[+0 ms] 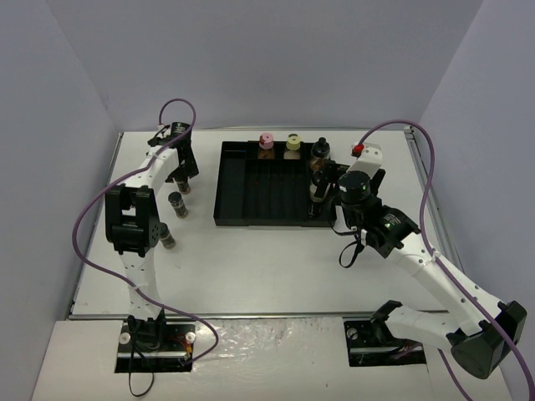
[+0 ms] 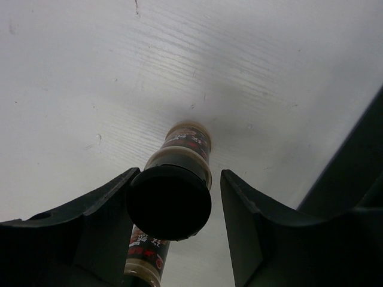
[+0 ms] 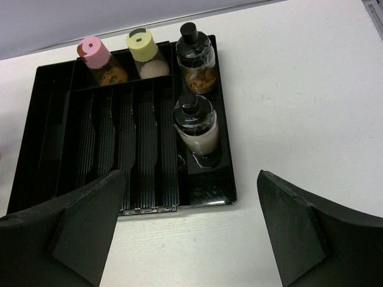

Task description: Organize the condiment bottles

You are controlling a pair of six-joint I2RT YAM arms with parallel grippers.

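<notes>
Out at 9 o'clock from the tray (image 1: 259, 196), on the bare table (image 1: 276, 267), I've got the left gripper (image 2: 179, 174) down over a black-capped bottle (image 2: 169, 203), one finger either side of the cap. The jaws are narrowed to roughly the cap's width. The cap hogs the wrist view though, so I can't tell if they're actually pinching it or just bracketing it. The bottle stands upright, so coming in from above looks like the way to lift it without tipping.

The right gripper (image 3: 190, 173) hangs by the tray's 3 o'clock side, jaws spread wide, holding nothing. My guess is it's just parked out of the way.

Counts:
- **In the tray:** four bottles. The pink-capped bottle (image 3: 99, 60) and yellow-capped bottle (image 3: 145, 52) sit side by side along the 12 o'clock edge. The rear dark-capped bottle (image 3: 195, 57) and front dark-capped bottle (image 3: 194, 122) sit one behind the other down the 3 o'clock side. I read that as the pattern to continue.
- **Outside the tray:** three, I think. There's the one between my jaws, a second loose bottle (image 1: 178, 203) just at 6 o'clock of it, and a third loose bottle (image 1: 167, 236) half tucked beside the arm.
</notes>
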